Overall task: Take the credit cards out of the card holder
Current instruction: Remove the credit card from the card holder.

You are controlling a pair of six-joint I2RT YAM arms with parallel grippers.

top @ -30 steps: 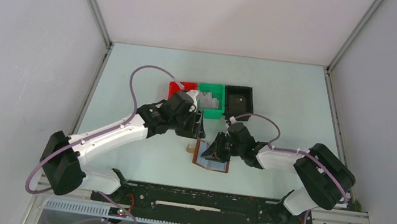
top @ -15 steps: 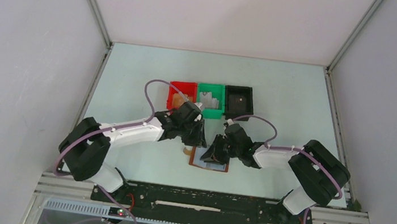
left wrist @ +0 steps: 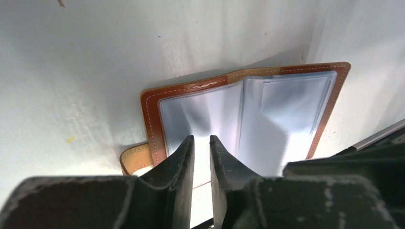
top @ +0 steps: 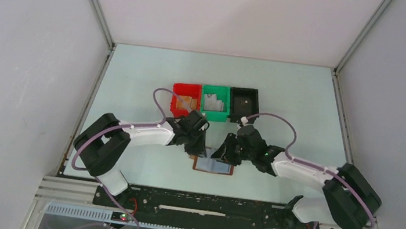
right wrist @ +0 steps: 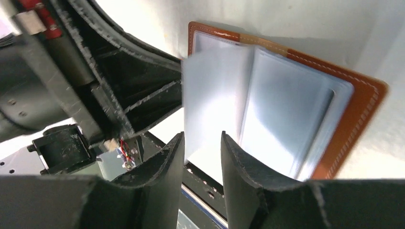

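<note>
The left gripper (left wrist: 201,141) has come down onto the card holder (top: 213,166), which lies open near the middle of the table (top: 285,95). Its jaws have narrowed to a slit over the left panel; whether they pinch anything I cannot tell. The right gripper (right wrist: 202,143) hangs half open beside it. No credit cards show yet, so extraction looks to be just starting.

Card holder (top: 213,166): open on the table (top: 296,97), pale inner faces up.
Left gripper (top: 199,148): at its far-left corner.
Right gripper (top: 223,155): over its far edge.
Red bin (top: 185,100), green bin (top: 215,102), black bin (top: 244,103): one row beyond the card holder, apart from it.
</note>
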